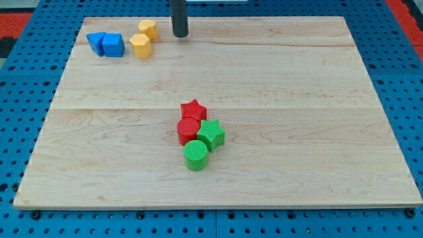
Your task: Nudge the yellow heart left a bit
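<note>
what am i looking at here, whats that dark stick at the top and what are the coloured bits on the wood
This is one camera picture looking down at a slant on a wooden board that lies on a blue pegboard. The dark stick is the end of a robot arm. It has no jaws and holds nothing; it only pushes things by sliding my tip along the board.

My tip stands near the view's top edge, just to the right of two yellow blocks, which sit close together; which one is the heart is hard to tell at this size. Further left are two blue blocks, side by side.

Lower down, near the middle, four blocks are bunched: a red star, a red cylinder, a green star and a green cylinder.

My tip touches no block here.
</note>
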